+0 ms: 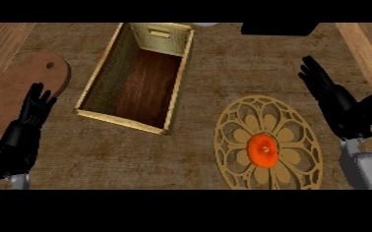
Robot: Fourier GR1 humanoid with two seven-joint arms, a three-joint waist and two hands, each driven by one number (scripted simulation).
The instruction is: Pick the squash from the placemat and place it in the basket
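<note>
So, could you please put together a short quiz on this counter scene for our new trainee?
1. True or false: the left robot hand and the right robot hand are both open.
2. The squash is: A) in the basket; B) on the placemat; C) in the right robot hand.
3. Which robot hand is nearer the squash?
Key: 1 true; 2 B; 3 the right robot hand.
</note>
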